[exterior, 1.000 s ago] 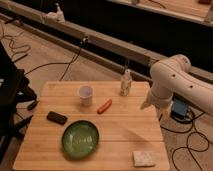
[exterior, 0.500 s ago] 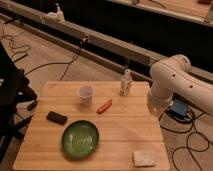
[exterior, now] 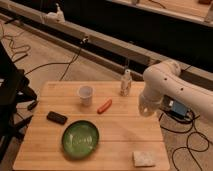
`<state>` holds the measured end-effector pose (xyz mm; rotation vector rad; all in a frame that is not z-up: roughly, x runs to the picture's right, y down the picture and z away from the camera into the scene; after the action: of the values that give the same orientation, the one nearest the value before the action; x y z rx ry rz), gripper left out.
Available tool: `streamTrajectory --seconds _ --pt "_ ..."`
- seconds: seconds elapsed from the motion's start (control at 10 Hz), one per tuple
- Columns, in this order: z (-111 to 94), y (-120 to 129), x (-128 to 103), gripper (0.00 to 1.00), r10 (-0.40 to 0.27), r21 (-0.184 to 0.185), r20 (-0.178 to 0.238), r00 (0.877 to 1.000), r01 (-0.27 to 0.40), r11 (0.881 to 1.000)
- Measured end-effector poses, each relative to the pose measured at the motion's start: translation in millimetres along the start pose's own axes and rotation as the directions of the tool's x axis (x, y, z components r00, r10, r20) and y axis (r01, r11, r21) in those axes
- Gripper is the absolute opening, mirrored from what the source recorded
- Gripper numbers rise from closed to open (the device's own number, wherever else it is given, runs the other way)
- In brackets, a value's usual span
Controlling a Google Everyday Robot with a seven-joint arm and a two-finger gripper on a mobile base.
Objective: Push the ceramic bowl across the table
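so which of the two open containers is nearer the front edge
The wide green ceramic bowl; the small white cup stands farther back. The tool hangs at the right edge of the table.

white arm (exterior: 172,85), smooth rounded segments, bulbous joints; claw (exterior: 146,107) pale, at table (exterior: 130,131) right edge.

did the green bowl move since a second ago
No. The ceramic bowl lies just as close to the black block; the gripper hangs at the right edge of the table.

Table (exterior: 127,127): bowl (exterior: 80,138), cup (exterior: 86,95), bottle (exterior: 126,84), sponge (exterior: 144,158), black block (exterior: 56,118), orange stick (exterior: 104,106); jaws right edge.
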<state>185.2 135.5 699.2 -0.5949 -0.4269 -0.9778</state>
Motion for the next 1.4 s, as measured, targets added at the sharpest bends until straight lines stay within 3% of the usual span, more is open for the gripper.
streamTrajectory --seconds 0.2,0.4,0.6,0.7,1.2,1.4 --pt "35 -25 -26 0.0 -0.08 0.044 0.057 0.995 0.077 0.996" --pt "55 -49 -47 0.0 -0.152 0.082 0.092 0.984 0.145 0.986" --pt "71 -75 -76 0.0 -0.232 0.132 0.13 0.964 0.216 0.968" --pt "78 -86 -95 0.0 -0.283 0.148 0.155 0.947 0.261 0.954" --pt "79 -86 -96 0.0 -0.286 0.148 0.155 0.946 0.264 0.953" --pt "86 -75 -95 0.0 -0.295 0.113 0.148 0.944 0.28 0.953"
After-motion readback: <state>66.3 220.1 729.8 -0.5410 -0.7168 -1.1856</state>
